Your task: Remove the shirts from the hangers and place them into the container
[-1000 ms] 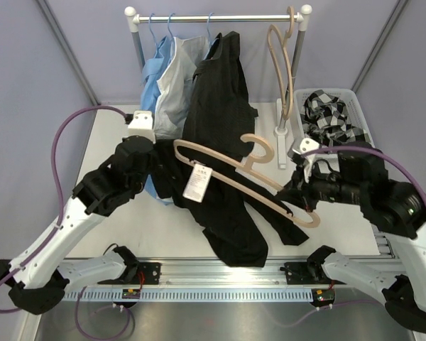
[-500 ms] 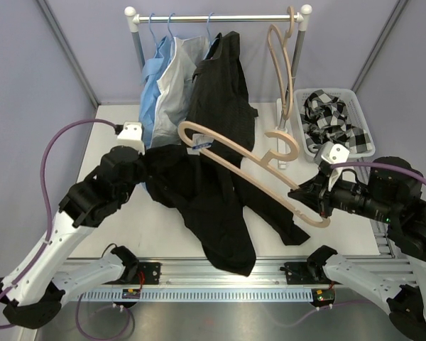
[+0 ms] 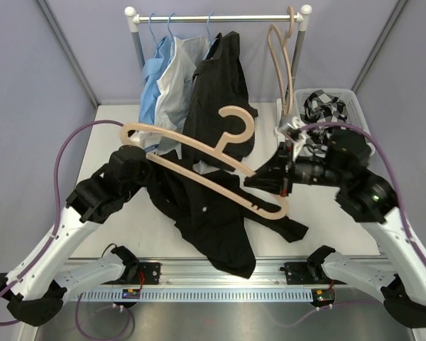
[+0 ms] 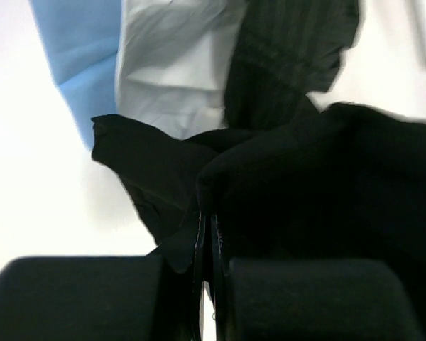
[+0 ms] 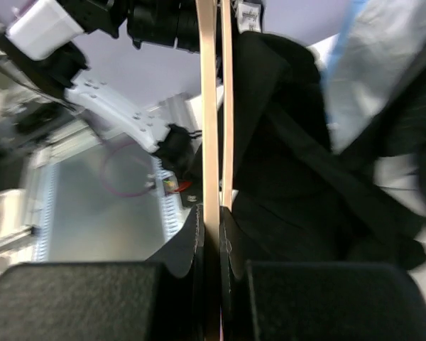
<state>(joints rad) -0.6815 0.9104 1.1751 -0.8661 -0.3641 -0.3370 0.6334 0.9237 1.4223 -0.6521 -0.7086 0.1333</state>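
Right pincer (image 5: 213, 220) clamped narrow on upper bar of wooden hanger (image 5: 209, 106). Left pincer (image 4: 209, 227) shut on a fold of black shirt (image 3: 220, 227). Shirt lies beneath hanger, draped on surface (image 3: 326, 213) between pincers.

Smooth tan wood hanger (image 3: 167, 135), faintly glossy. Matt black cloth shirt (image 3: 220, 227). White plastic container (image 3: 326, 91), lattice-slotted. Shiny metal rail (image 3: 220, 18) above a matt white desk (image 3: 326, 220).

A black shirt (image 3: 220, 234) sprawls crumpled at table centre, with a tan wooden hanger (image 3: 149, 129) tilted above it. A checked shirt (image 3: 323, 110) lies in the white basket (image 3: 326, 91) at 2 o'clock. 3 shirts hang at 12 o'clock.
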